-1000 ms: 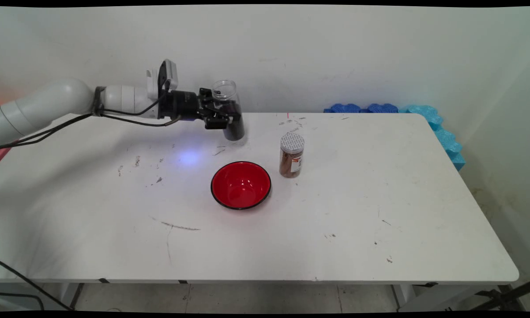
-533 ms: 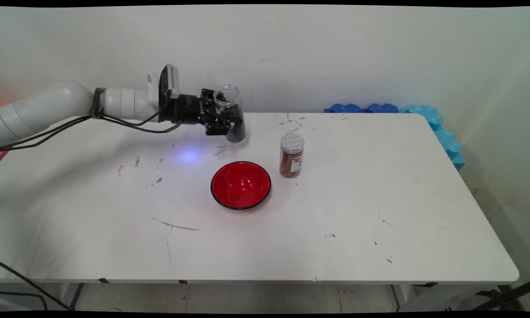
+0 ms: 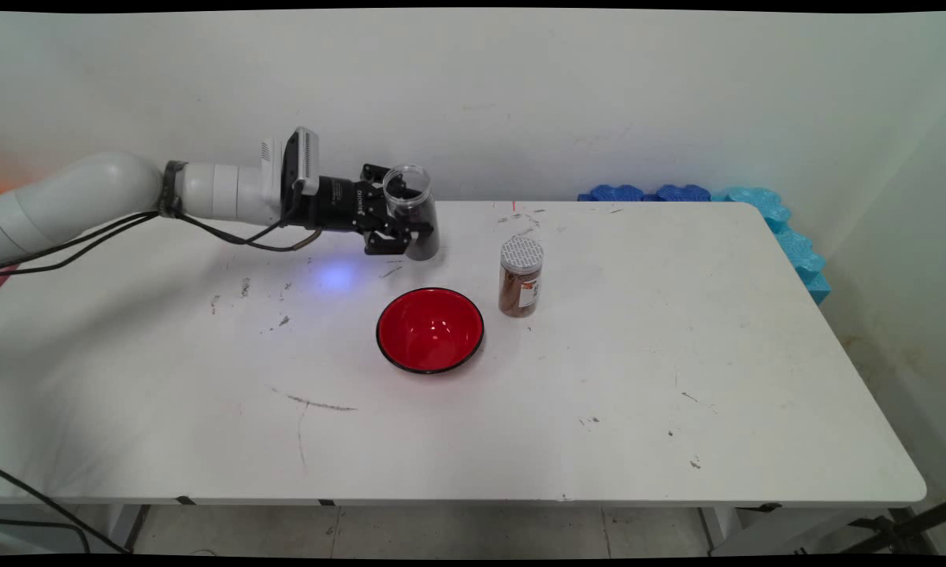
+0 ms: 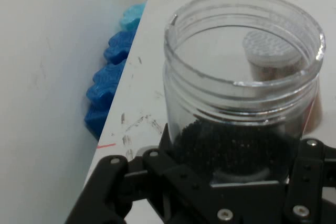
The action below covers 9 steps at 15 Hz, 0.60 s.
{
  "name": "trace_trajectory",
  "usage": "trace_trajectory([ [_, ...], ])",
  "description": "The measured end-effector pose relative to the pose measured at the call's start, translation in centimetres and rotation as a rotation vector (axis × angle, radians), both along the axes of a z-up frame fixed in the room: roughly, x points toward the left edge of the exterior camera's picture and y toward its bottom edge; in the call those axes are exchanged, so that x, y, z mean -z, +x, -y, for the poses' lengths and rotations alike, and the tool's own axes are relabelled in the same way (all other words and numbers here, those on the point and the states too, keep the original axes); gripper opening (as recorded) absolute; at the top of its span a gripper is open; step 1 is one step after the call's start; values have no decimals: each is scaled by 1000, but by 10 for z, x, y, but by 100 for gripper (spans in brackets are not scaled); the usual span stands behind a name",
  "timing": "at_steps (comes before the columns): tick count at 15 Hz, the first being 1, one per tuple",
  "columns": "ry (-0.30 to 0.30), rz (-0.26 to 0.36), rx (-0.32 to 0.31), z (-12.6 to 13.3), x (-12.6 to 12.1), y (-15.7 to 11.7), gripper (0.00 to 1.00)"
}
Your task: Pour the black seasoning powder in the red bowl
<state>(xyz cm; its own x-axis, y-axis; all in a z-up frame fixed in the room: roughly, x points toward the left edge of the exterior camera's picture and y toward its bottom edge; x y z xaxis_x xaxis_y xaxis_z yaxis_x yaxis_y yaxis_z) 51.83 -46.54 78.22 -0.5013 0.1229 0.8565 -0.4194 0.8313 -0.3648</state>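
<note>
A: What's the hand (image 3: 404, 224) doing?

B: It is clenched around an open clear plastic jar (image 3: 414, 213), lidless, its lower part filled with small black grains. In the hand view the fingers (image 4: 307, 182) press on the jar's (image 4: 241, 93) sides low down, at the level of the dark fill, with the threaded mouth empty above them.

A: Where is the jar, then?

B: Held above the far part of the white worktop (image 3: 638, 370), tilted so that its mouth faces up and toward the camera. It hangs just behind a red bowl (image 3: 430, 329) with a black rim, apart from it. I cannot tell whether its bottom touches the worktop.

A: Anything else near?

B: A second jar (image 3: 520, 277), upright, with a white patterned lid and brown contents, stands just to the right of the bowl. Through the clear wall of the held jar the hand view shows that lid (image 4: 269, 46) beyond it.

A: Any writing to read?

B: The brown jar carries a small white and orange label, too small to read. There is white lettering on the wrist behind the hand, but I cannot make it out.

A: And at the back?

B: Blue foam blocks (image 3: 764, 206) with wavy edges line the worktop's far right corner against the wall; the hand view shows them (image 4: 113, 85) too. The worktop is scuffed with dark marks.
</note>
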Motion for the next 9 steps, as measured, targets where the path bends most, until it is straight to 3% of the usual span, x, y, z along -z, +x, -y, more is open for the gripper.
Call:
trace_trajectory([
  [9,-95,98,67,-9,1,-5,0],
])
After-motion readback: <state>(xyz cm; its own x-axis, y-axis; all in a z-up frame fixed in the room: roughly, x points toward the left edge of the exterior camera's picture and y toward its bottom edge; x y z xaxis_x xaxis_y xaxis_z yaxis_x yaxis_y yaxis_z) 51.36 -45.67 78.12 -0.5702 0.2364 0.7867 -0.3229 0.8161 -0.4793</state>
